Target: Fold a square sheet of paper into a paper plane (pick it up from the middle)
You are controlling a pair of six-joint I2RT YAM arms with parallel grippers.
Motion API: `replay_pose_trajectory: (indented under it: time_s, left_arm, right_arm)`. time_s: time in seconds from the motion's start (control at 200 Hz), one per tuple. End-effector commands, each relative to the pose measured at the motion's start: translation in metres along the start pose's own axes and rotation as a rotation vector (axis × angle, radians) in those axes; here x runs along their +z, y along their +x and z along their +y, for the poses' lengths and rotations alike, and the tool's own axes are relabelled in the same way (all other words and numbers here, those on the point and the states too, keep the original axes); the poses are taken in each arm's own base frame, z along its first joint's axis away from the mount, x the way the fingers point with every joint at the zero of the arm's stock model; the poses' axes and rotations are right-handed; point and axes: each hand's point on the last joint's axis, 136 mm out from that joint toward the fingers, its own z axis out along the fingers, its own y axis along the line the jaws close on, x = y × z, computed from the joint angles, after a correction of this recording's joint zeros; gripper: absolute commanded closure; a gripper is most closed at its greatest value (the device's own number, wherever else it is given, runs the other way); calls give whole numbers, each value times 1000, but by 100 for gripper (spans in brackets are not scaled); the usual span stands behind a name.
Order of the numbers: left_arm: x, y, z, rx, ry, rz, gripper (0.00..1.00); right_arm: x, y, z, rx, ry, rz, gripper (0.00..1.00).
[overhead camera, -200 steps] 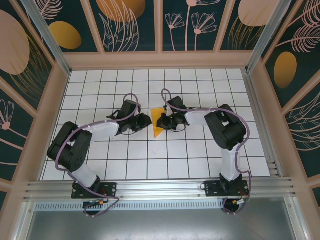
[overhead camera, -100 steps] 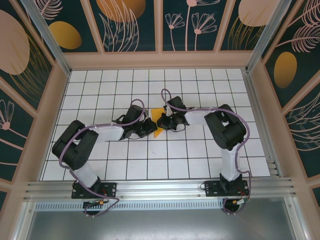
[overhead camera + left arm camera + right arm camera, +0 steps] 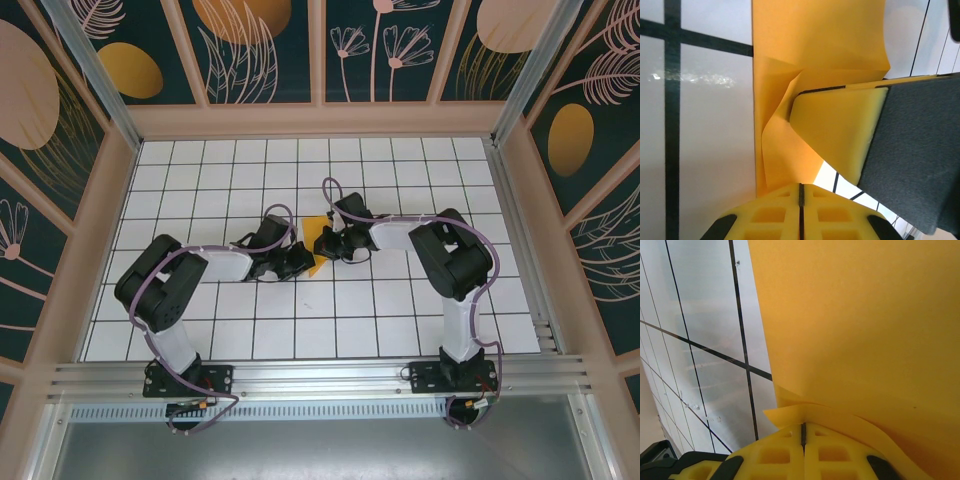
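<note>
Paper (image 3: 316, 227) near the middle of the surface (image 3: 400, 330) is pinched by the left pincer (image 3: 800, 186) and the right pincer (image 3: 803, 426); edges should be kept aligned while the crease is pressed.

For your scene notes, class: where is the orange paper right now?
Top view: the orange paper is mid-table, pinched between left claw and right claw.

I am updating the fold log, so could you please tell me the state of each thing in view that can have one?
Thin orange-yellow square sheet of paper: folded into layers, buckled, pinched from two sides.
Left arm's yellow two-finger tool: shut on the paper's edge.
Right arm's yellow two-finger tool: shut on the paper's layered edge.
</note>
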Motion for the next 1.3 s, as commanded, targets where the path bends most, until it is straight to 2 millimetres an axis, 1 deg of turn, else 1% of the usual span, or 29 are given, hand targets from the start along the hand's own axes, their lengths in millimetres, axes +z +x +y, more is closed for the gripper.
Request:
replay_pose_trajectory:
  time_s: [0.0, 0.1, 0.36, 0.63, 0.806, 0.906, 1.296]
  left_arm:
    - [4, 8, 4, -10, -1, 25, 90]
    - [5, 10, 4, -6, 2, 31, 89]
    - [7, 19, 15, -18, -21, 54, 89]
    - [9, 25, 20, -15, -41, 67, 88]
    - [7, 24, 30, -6, -104, 53, 88]
    - [6, 25, 32, 4, -123, 54, 88]
    - [6, 46, 36, 54, -178, 94, 88]
  right_arm:
    - [12, 12, -20, 18, 69, 43, 96]
    - [12, 11, -19, 19, 66, 43, 96]
    - [13, 13, -20, 21, 66, 47, 96]
    - [14, 13, -22, 25, 70, 48, 96]
    - [14, 13, -22, 25, 73, 46, 96]
    - [14, 14, -24, 29, 76, 50, 96]
    - [16, 15, -27, 35, 82, 52, 97]
